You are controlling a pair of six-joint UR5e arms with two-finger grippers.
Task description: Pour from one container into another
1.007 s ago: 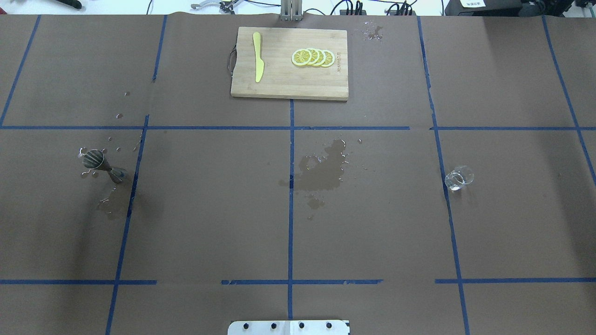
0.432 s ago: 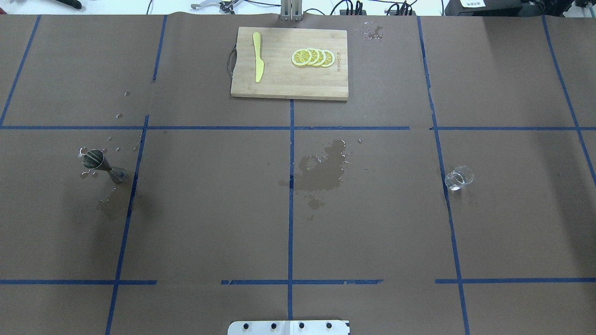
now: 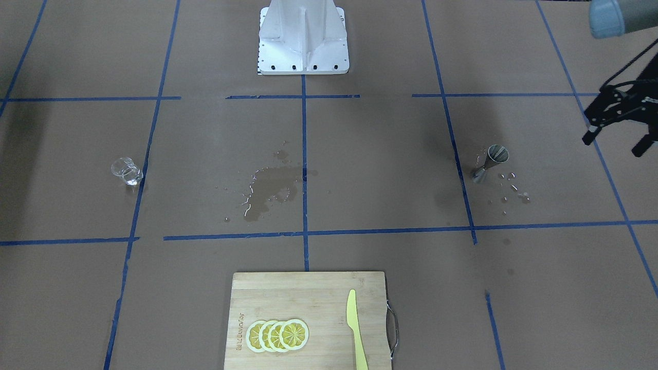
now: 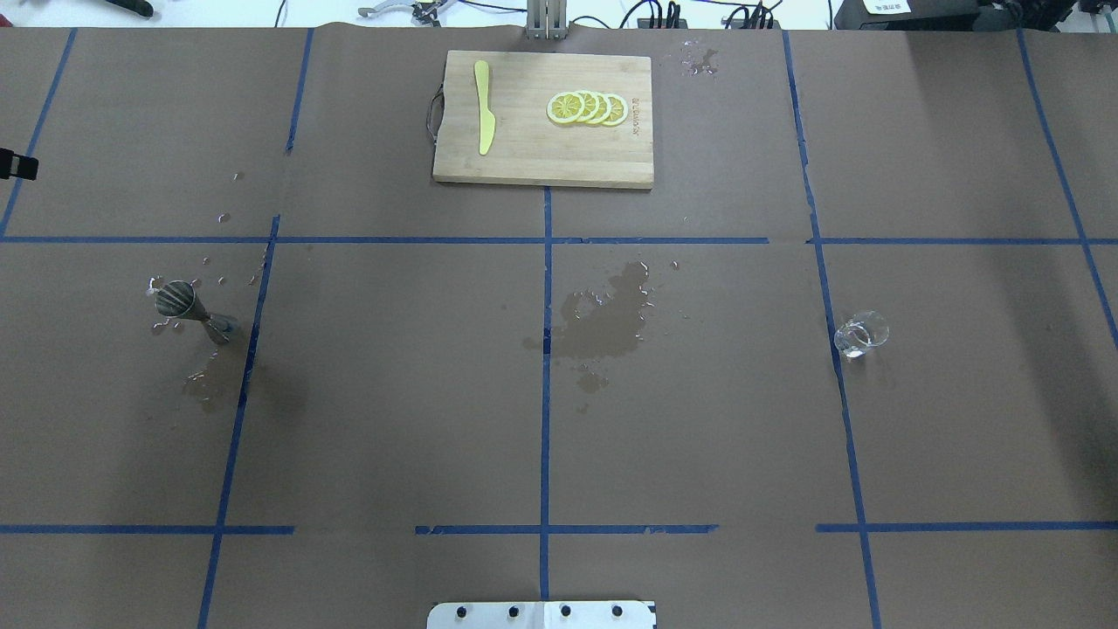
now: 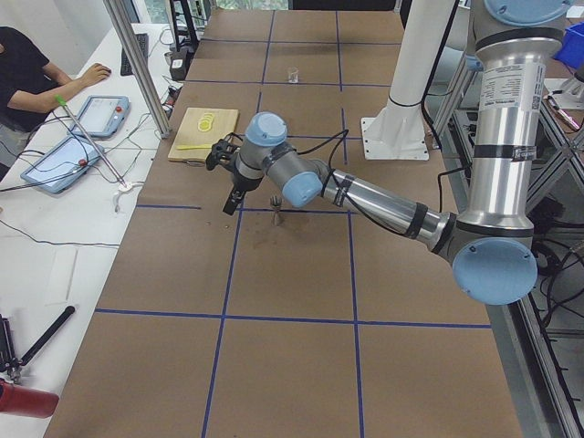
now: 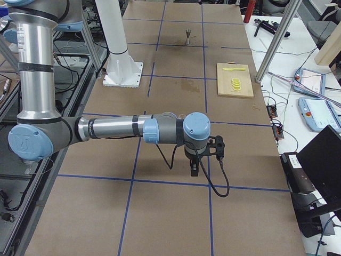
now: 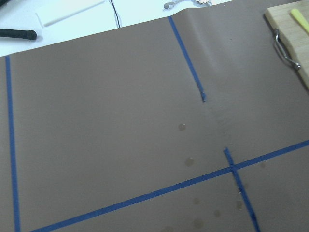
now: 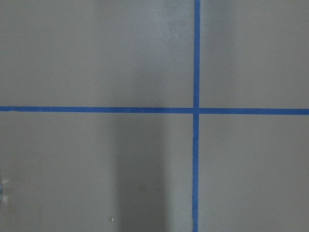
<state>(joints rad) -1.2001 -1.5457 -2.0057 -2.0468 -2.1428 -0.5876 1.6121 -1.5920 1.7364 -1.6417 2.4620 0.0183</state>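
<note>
The small clear glass cup stands upright on the brown table, on the robot's right side, also seen in the front view. The silver hourglass jigger stands on the robot's left side, with water drops around it. My left gripper hovers open and empty beyond the jigger, near the table's left end; only its black tip shows at the overhead view's edge. My right gripper shows only in the exterior right view, above the table near the cup's end; it is open and empty.
A wooden cutting board with lemon slices and a yellow knife lies at the far middle. A wet patch darkens the table's centre. The robot's base plate sits at the near edge. A person sits by tablets.
A black tip of my left gripper has come into the overhead view at its left edge. The cup and the jigger have not moved.
</note>
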